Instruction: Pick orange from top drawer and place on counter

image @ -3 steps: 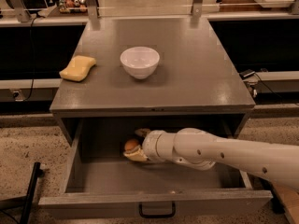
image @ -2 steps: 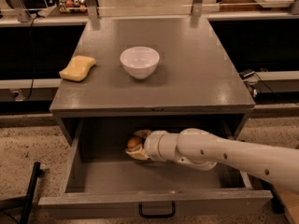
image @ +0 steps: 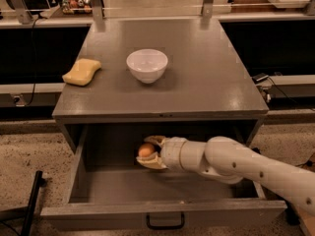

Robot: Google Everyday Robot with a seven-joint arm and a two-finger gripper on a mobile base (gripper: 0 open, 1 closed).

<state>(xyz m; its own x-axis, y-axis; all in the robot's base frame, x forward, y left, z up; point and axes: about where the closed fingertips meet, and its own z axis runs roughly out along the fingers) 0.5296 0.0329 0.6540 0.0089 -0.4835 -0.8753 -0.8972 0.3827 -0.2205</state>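
Note:
The orange (image: 145, 150) is a small round fruit between my gripper's fingers inside the open top drawer (image: 162, 214), near its back middle. My gripper (image: 147, 153) reaches in from the right on a white arm and is shut on the orange, which looks lifted slightly off the drawer floor. The drawer has a grey front panel with a small black handle (image: 165, 224). The grey counter (image: 197, 82) lies above the drawer.
A white bowl (image: 146, 65) stands on the counter's middle left. A yellow sponge (image: 81, 71) lies at its left edge. Metal posts rise at the counter's back. A black bar (image: 30, 203) leans at the lower left on the speckled floor.
The gripper with the orange has shifted slightly right and up inside the drawer. The bowl, sponge and drawer have not moved.

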